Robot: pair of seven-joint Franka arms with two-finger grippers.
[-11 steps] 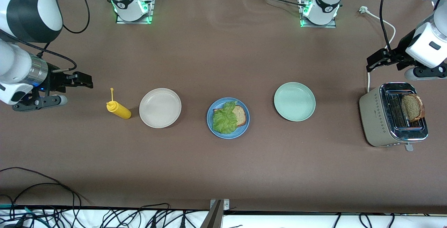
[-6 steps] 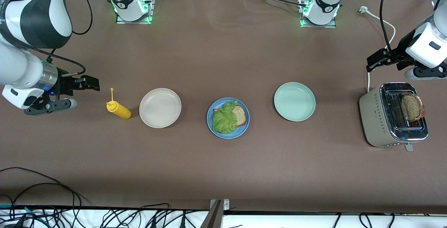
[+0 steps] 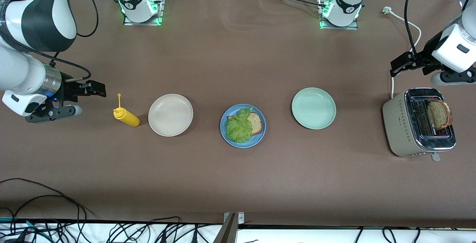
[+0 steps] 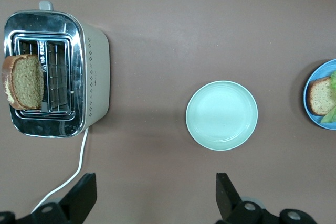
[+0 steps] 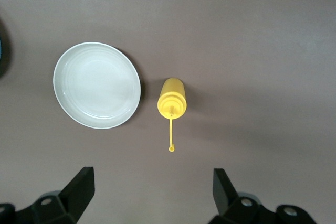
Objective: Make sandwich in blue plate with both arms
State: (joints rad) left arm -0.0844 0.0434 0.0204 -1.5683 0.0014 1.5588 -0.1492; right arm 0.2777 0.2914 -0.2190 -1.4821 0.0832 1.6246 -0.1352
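The blue plate (image 3: 260,136) lies mid-table with a brown bread slice (image 3: 257,122) on it and a green lettuce leaf (image 3: 238,126) covering most of that slice. A second bread slice (image 3: 439,114) stands in the toaster (image 3: 405,124) at the left arm's end. My left gripper (image 3: 395,66) hangs open and empty over bare table beside the toaster. The left wrist view shows that gripper (image 4: 155,182), the toaster slice (image 4: 23,80) and the blue plate's edge (image 4: 308,109). My right gripper (image 3: 98,88) hangs open and empty beside a yellow bottle, and also appears in its wrist view (image 5: 152,177).
A yellow squeeze bottle (image 3: 127,117) lies beside a beige plate (image 3: 170,115) toward the right arm's end. A pale green plate (image 3: 314,108) sits between the blue plate and the toaster. The toaster's white cord (image 3: 407,21) runs toward the arm bases.
The right arm shifted toward the yellow bottle a second ago and has since held still. The left arm and everything on the table stayed put.
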